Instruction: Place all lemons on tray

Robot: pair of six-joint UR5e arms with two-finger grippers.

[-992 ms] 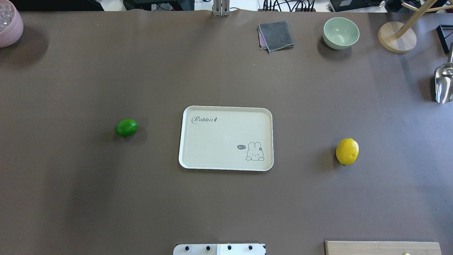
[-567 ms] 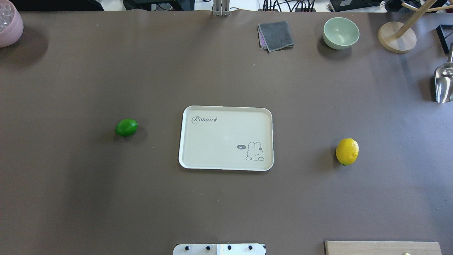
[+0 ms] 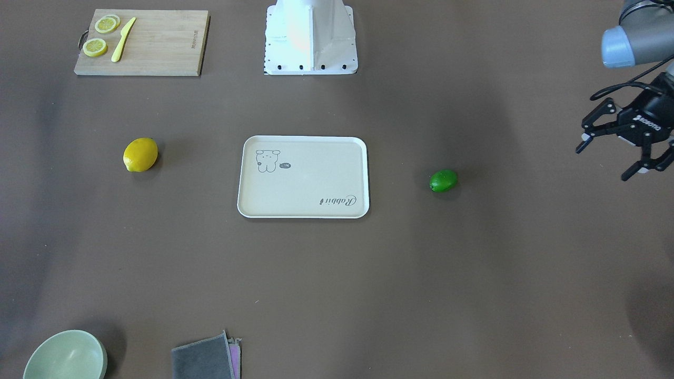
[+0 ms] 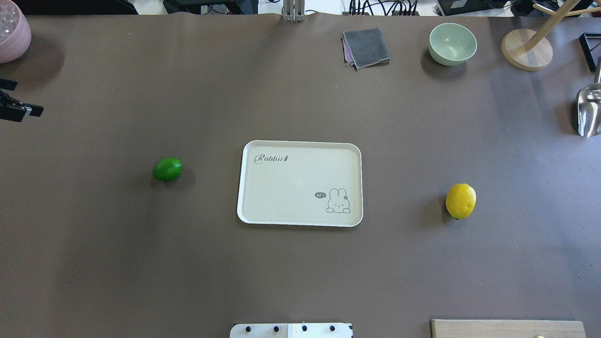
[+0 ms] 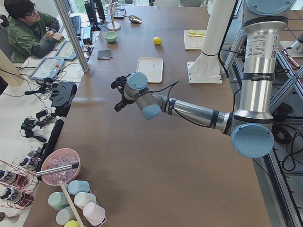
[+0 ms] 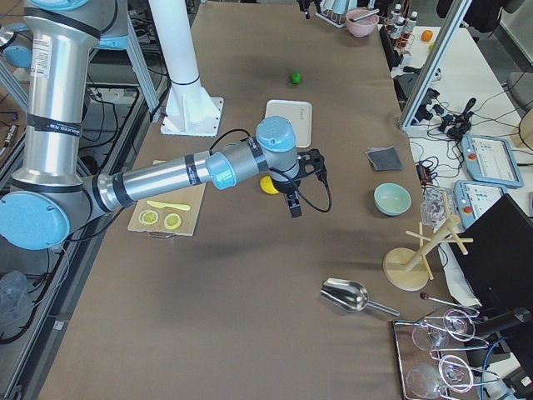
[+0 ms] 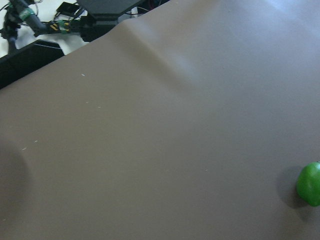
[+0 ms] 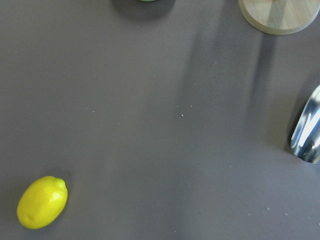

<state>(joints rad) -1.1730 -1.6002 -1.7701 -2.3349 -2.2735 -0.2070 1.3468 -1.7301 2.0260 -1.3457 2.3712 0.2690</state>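
Note:
The cream tray [image 4: 291, 188] lies at the table's middle with nothing on it; it also shows in the front view [image 3: 305, 179]. The green lemon [image 4: 167, 169] lies on the table left of it, and shows in the front view [image 3: 443, 180] and at the right edge of the left wrist view [image 7: 310, 184]. The yellow lemon [image 4: 460, 201] lies right of the tray and shows in the right wrist view [image 8: 42, 202]. My left gripper [image 3: 603, 163] is open and empty, far out beyond the green lemon. My right gripper [image 6: 296, 200] hovers near the yellow lemon; it is open.
A wooden cutting board [image 3: 142, 42] with lemon slices and a yellow knife lies near the robot base [image 3: 310, 37]. At the far edge are a grey cloth [image 4: 366, 47], a green bowl [image 4: 452, 43], a wooden stand [image 4: 526, 49], a metal scoop [image 4: 589, 110] and a pink bowl [image 4: 11, 33].
My left gripper has come into the overhead view at its left edge. The lemons and the tray have not moved.

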